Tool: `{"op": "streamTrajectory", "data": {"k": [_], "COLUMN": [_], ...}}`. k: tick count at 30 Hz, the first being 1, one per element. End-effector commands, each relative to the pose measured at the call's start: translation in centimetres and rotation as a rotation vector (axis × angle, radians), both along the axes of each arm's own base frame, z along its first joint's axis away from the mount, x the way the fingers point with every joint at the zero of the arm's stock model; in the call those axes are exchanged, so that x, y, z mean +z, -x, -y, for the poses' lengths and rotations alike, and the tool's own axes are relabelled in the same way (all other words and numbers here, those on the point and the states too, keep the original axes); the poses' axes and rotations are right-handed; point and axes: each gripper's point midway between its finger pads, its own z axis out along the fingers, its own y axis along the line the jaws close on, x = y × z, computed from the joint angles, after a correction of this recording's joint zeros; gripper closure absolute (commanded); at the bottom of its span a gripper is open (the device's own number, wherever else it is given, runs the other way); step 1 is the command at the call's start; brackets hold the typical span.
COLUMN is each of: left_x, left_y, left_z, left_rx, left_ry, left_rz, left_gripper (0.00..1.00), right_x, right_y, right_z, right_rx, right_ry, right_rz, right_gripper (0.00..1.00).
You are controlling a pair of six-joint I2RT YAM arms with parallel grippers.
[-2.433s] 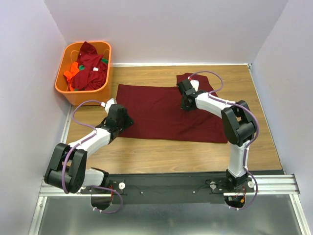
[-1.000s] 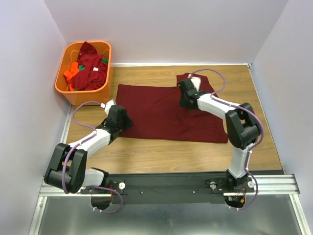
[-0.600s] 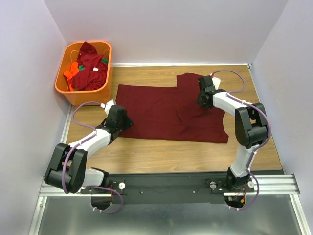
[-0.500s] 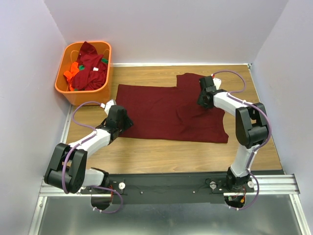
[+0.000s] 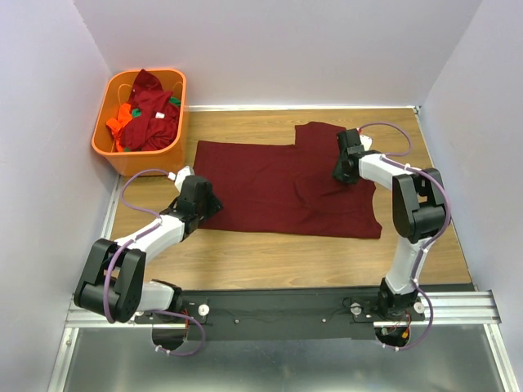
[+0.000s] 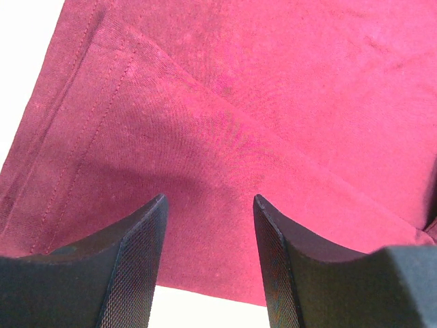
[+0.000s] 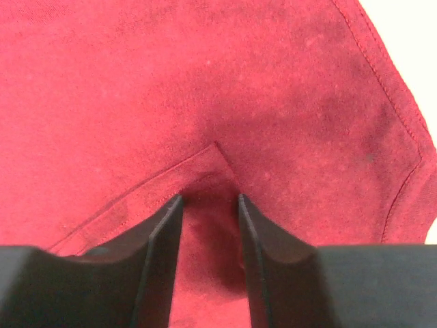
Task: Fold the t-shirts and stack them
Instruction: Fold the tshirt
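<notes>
A dark maroon t-shirt (image 5: 278,184) lies spread flat on the wooden table (image 5: 270,253). My left gripper (image 5: 212,200) sits low over its near left corner. In the left wrist view the left gripper (image 6: 208,198) is open, with the hemmed shirt edge (image 6: 205,123) between and beyond the fingers. My right gripper (image 5: 341,167) rests on the shirt's right part by the sleeve. In the right wrist view the right gripper (image 7: 209,198) has a narrow gap, with a folded seam corner (image 7: 216,147) just ahead of the tips. More shirts (image 5: 147,110), maroon, orange and green, lie in a heap.
An orange plastic basket (image 5: 139,159) at the back left holds the heap of shirts. Purple-grey walls close the table at the left, back and right. A metal rail (image 5: 458,306) carries the arm bases along the near edge.
My right gripper moved from the shirt's upper middle to its right side, and the right part of the shirt kept nearly the same outline, with new wrinkles. The left arm has not moved.
</notes>
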Motion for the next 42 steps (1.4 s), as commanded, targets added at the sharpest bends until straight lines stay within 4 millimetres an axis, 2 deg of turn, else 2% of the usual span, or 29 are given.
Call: {"op": "streamTrajectory", "data": {"k": [1, 5, 6, 9, 17, 26, 32, 34, 36, 37, 39, 40, 42], "left_x": [0.2, 0.2, 0.1, 0.1, -0.1, -0.2, -0.4, -0.4, -0.5, -0.3, 0.0, 0.6, 1.4], "left_y": [0.1, 0.1, 0.1, 0.2, 0.2, 0.2, 0.3, 0.3, 0.3, 0.2, 0.0, -0.4, -1.0], "left_z": [-0.3, -0.3, -0.3, -0.3, -0.3, -0.3, -0.3, -0.2, -0.2, -0.1, 0.1, 0.2, 0.6], "left_rx": [0.008, 0.011, 0.011, 0.009, 0.009, 0.007, 0.007, 0.008, 0.005, 0.005, 0.0, -0.001, -0.006], "left_ry": [-0.014, -0.015, -0.015, -0.014, -0.017, -0.017, -0.018, -0.014, -0.012, -0.009, -0.003, 0.004, 0.014], "left_rz": [0.011, 0.009, 0.009, 0.008, 0.0, 0.0, -0.006, -0.005, -0.006, -0.002, 0.004, 0.018, 0.033], "left_gripper": [0.39, 0.39, 0.39, 0.39, 0.39, 0.4, 0.4, 0.4, 0.4, 0.4, 0.4, 0.4, 0.4], "right_x": [-1.0, -0.6, -0.3, 0.5, 3.3, 4.4, 5.2, 4.7, 4.4, 4.3, 4.5, 4.8, 6.0], "right_y": [-0.1, -0.2, -0.3, -0.7, -1.4, -1.1, -1.5, -1.6, -1.8, -1.8, -2.0, -2.1, -2.4], "right_z": [-0.7, -0.7, -0.8, -0.7, -0.8, -1.3, -0.8, -0.7, -0.7, -0.7, -0.9, -1.0, -1.3], "right_rx": [0.002, 0.002, 0.004, 0.007, 0.025, 0.052, 0.057, 0.056, 0.059, 0.058, 0.063, 0.063, 0.07], "right_ry": [-0.031, -0.036, -0.038, -0.037, -0.042, -0.066, -0.034, -0.024, -0.018, -0.021, -0.029, -0.033, -0.051], "right_rz": [-0.011, 0.001, 0.01, 0.034, 0.114, 0.147, 0.18, 0.17, 0.163, 0.164, 0.167, 0.174, 0.2], "right_gripper": [0.57, 0.69, 0.76, 0.83, 0.86, 0.89, 0.89, 0.83, 0.72, 0.58, 0.48, 0.4, 0.37]}}
